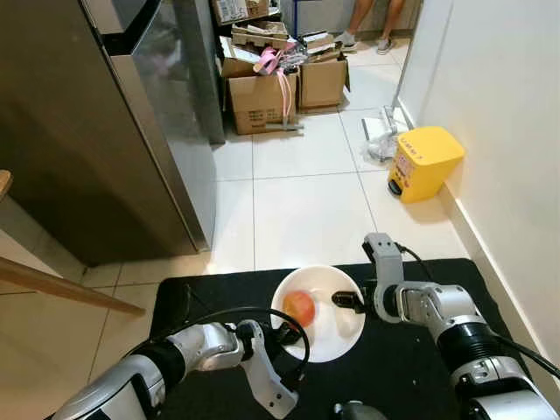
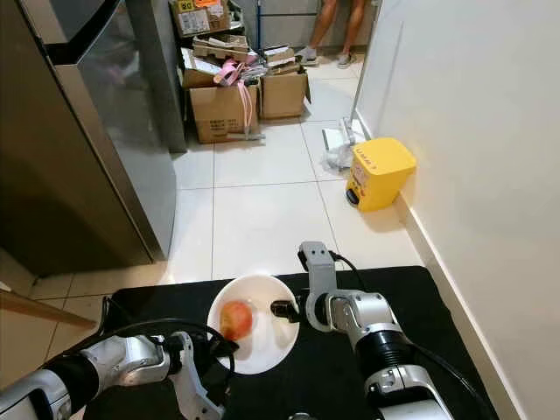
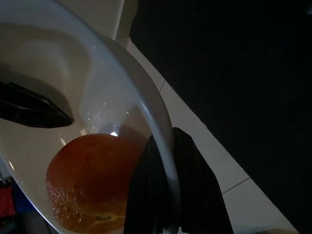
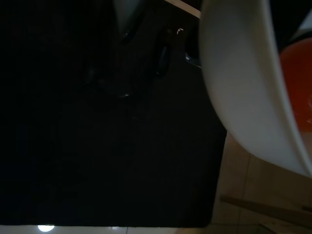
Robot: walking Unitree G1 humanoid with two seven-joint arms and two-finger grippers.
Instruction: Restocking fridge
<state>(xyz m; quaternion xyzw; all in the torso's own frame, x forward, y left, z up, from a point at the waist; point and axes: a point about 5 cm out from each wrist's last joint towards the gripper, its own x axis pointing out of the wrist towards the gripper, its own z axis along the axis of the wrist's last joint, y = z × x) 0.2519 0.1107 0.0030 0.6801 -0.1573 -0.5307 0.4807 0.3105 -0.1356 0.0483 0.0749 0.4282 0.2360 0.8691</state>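
- Left eye view: a round white bowl (image 1: 325, 337) sits above a black mat (image 1: 402, 367) on the pale tiled floor (image 1: 302, 210), with a reddish-orange round fruit (image 1: 299, 306) lying inside it toward the robot's left. The left claw (image 1: 284, 335) meets the bowl's left rim; the right claw (image 1: 343, 300) reaches over the right rim, its black tip above the white inside. To the left stands a tall grey steel fridge (image 1: 96, 131), door closed. Farther off are brown cardboard boxes (image 1: 278, 83), a yellow plastic bin (image 1: 422, 163) against the white wall (image 1: 516, 131), and the bare legs of a person (image 1: 372, 22) at the top edge.
- Right eye view: the same layout, shifted; the fruit rests near the left wall of the bowl, well apart from the right claw's tip. A wooden edge (image 2: 39, 308) crosses the lower left corner.
- Left wrist view: closer detail. One black finger (image 3: 195, 190) lies outside the bowl's rim and another inside, so the left claw is clenched on the rim. The fruit sits just beside the inner finger, and a dark tip of the right claw shows across the bowl.
- Right wrist view: dark, mostly mat, with the bowl's white outer wall and a sliver of orange fruit beyond it. I cannot tell whether the right claw is released or clenched.
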